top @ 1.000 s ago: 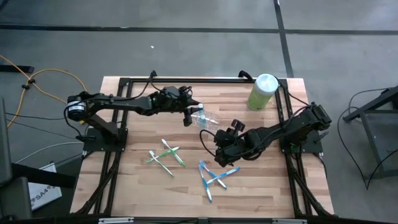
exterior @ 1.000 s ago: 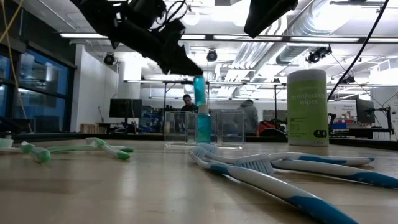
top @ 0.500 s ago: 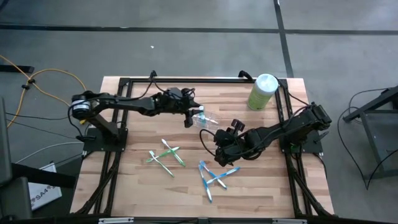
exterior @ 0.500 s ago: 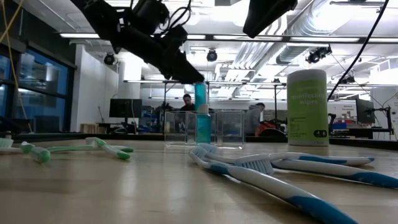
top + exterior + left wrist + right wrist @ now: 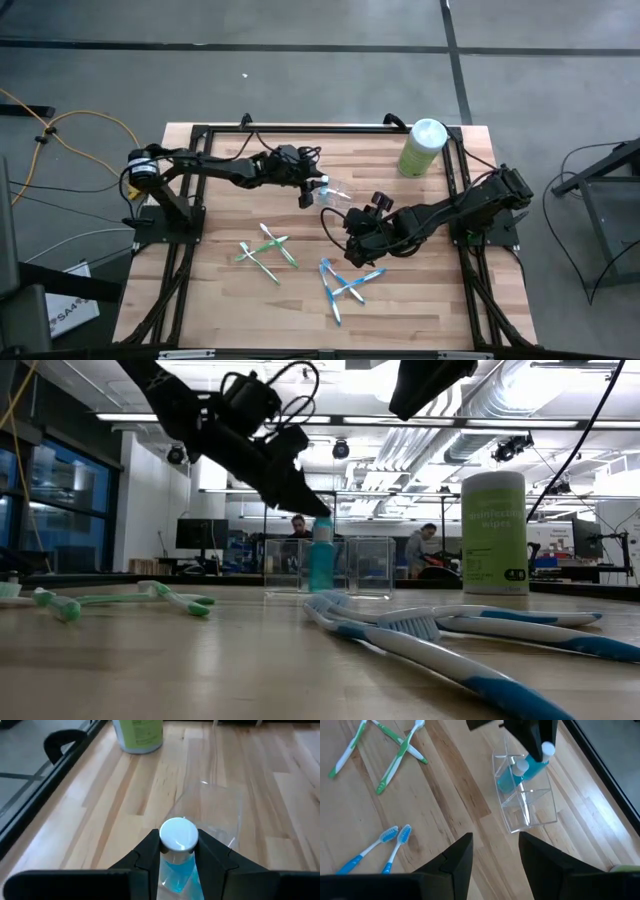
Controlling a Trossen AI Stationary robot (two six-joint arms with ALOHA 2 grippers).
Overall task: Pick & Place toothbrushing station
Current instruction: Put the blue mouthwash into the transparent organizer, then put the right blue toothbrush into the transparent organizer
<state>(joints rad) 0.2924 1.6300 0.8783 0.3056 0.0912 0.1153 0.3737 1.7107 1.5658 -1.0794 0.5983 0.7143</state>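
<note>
Over the clear holder (image 5: 525, 802): left gripper (image 5: 178, 857) clamped on blue tube (image 5: 177, 870). Right gripper (image 5: 495, 855) open, idle. Risk: tube snagging a divider, tipping holder.

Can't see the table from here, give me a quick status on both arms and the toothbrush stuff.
Left gripper shut on a blue tube, over the clear holder. Right gripper open, empty. Toothbrushes on table. Nothing blocking.
</note>
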